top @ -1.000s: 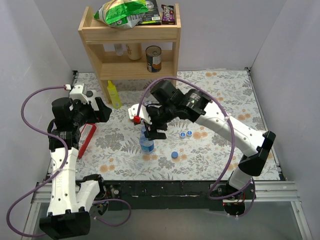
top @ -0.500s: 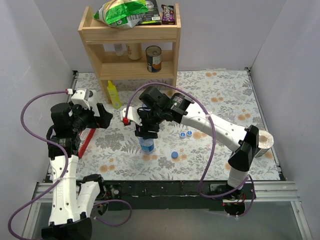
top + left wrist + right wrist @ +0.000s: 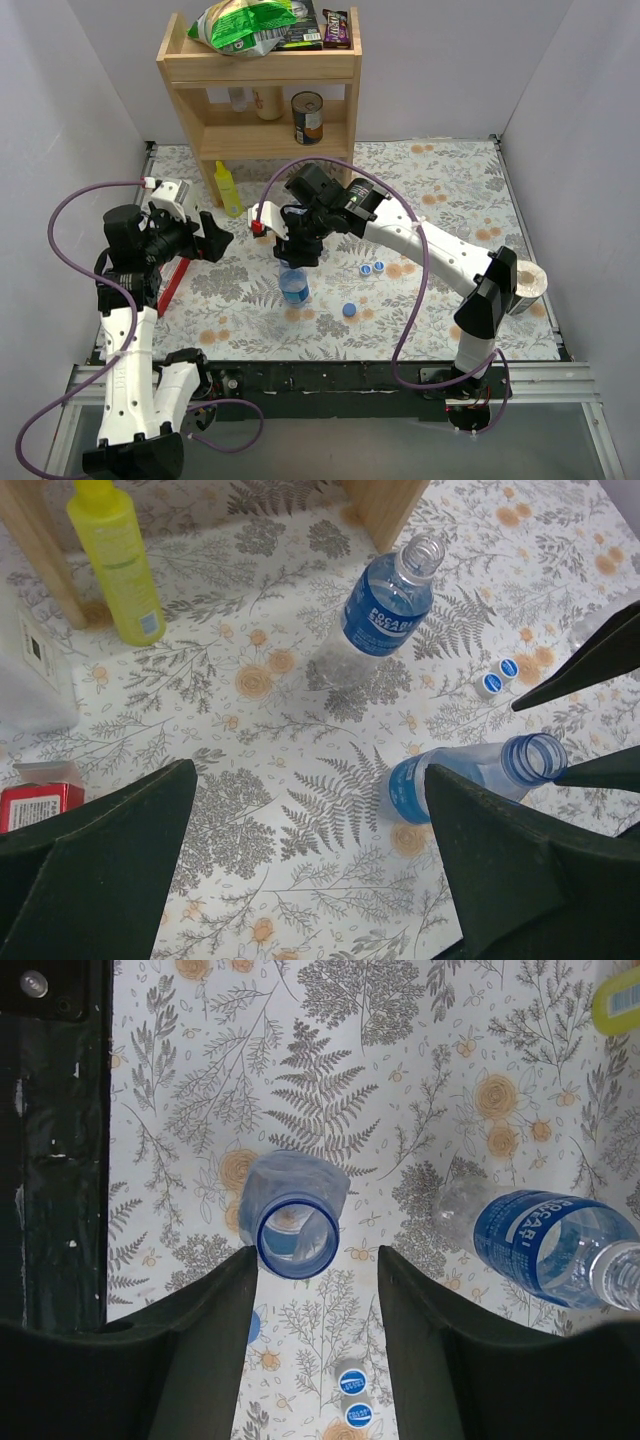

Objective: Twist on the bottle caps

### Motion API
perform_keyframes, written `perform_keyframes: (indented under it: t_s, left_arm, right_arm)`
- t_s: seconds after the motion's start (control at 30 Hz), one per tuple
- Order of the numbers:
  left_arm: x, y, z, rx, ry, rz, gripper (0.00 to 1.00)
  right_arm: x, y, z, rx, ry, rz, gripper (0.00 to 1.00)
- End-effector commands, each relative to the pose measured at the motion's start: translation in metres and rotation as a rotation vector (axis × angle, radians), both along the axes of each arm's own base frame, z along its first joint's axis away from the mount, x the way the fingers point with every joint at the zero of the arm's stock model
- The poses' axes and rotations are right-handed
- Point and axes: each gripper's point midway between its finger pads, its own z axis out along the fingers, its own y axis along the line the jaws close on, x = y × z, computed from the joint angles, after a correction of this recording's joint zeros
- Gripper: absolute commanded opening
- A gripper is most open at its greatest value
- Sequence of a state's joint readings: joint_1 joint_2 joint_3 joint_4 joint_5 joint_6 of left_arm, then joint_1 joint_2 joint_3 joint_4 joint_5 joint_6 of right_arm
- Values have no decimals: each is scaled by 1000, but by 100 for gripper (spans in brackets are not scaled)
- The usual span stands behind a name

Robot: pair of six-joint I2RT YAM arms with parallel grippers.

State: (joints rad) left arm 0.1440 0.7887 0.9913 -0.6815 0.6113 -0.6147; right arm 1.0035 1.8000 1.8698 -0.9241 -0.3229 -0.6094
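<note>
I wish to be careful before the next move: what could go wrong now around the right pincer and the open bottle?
1. The right pincer hangs open over the uncapped bottle, which looks empty; an off-centre closing may tip it.
2. The second open bottle stands near and might get knocked over.
3. Picking one of the two caps lying side by side may push the other.

3 caps (image 3: 348, 310) — 2 bottles (image 3: 390, 610), perhaps 3.
</note>
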Motion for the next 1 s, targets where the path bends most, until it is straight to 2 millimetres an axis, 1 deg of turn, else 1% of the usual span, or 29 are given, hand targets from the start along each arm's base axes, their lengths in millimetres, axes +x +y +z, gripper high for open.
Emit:
perform_keyframes:
  t_s: [0.0, 0.17, 0.23, 0.27, 0.33, 0.37, 0.43, 0.47, 0.5, 0.53, 0.6, 0.63, 0.67, 0.7, 0.73, 0.77, 0.8, 0.83, 0.93, 0.97]
  left_arm:
    - [-5, -7, -13, -9, 30, -64, 98]
    - [-6, -8, -20, -16, 45, -69, 98]
    - [-6, -9, -21, -15, 45, -73, 98]
    - [-6, -9, -22, -14, 47, -74, 98]
    - [-7, -10, -23, -16, 49, -80, 98]
    - [-7, -10, -24, -15, 51, -85, 98]
    - [-7, -11, -26, -15, 50, -99, 98]
    - [-8, -12, -27, -18, 50, -105, 98]
    - [-8, -14, -31, -25, 55, -114, 98]
    - [-10, -19, -32, -44, 56, -142, 98]
    - [-19, -28, -33, -67, 43, -205, 98]
    - [-26, -35, -35, -85, 38, -251, 98]
    - [-38, -46, -31, -72, -21, -360, 98]
    - [-48, -52, -27, -74, -58, -416, 98]
    - [-60, -56, -24, -59, -112, -453, 98]
    - [-72, -65, -18, -55, -175, -536, 98]
    - [-80, -68, -16, -52, -199, -574, 98]
    - [-85, -71, -16, -49, -222, -601, 98]
    - [-88, -76, -17, -81, -215, -653, 98]
    - [-84, -76, -20, -100, -189, -666, 98]
  right_arm:
    - [-10, 12, 14, 61, 39, 43, 60]
    - [-15, 15, 14, 71, 67, 61, 60]
    - [-15, 17, 12, 71, 73, 65, 57]
    - [-14, 18, 12, 71, 73, 61, 53]
    - [-13, 18, 10, 64, 70, 56, 51]
    - [-12, 18, 10, 63, 65, 57, 45]
    - [-13, 17, 13, 70, 61, 60, 39]
    - [-13, 18, 14, 75, 63, 63, 31]
    - [-16, 19, 18, 84, 69, 74, 27]
    - [-17, 18, 23, 95, 66, 76, 20]
    - [-16, 14, 32, 103, 65, 55, 15]
    - [-11, 10, 48, 131, 52, 38, 9]
    - [-7, 6, 55, 140, 59, 20, 5]
    - [-8, 3, 60, 148, 97, 11, 2]
    - [1, -7, 79, 173, 106, -18, 1]
    - [4, -12, 83, 178, 130, -27, 1]
    - [1, -13, 90, 198, 169, -9, 1]
    - [3, -20, 100, 211, 176, -7, 1]
    - [-8, -24, 110, 245, 181, 68, 1]
    - [-10, -23, 107, 246, 191, 77, 1]
